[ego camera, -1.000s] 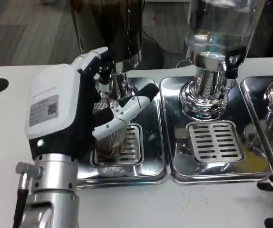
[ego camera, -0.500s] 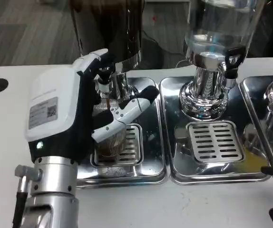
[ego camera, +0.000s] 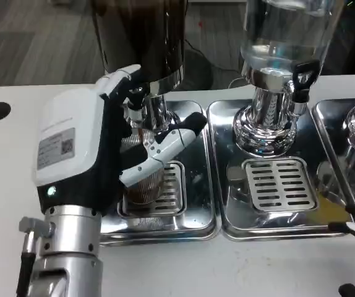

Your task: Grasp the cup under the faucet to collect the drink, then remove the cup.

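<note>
Gripping faucet lever w/ left robot hand (ego camera: 88, 154), cup under faucet (ego camera: 137, 102).

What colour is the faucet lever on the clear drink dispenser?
Black, seen in the head view: the faucet lever on the clear dispenser.

Mirror-polished chrome drip trays (ego camera: 205, 232), slotted brushed-metal grates (ego camera: 279, 184), ribbed translucent plastic cup (ego camera: 143, 176), matt white tabletop (ego camera: 4, 179), glossy white plastic back of left hand (ego camera: 72, 148).
</note>
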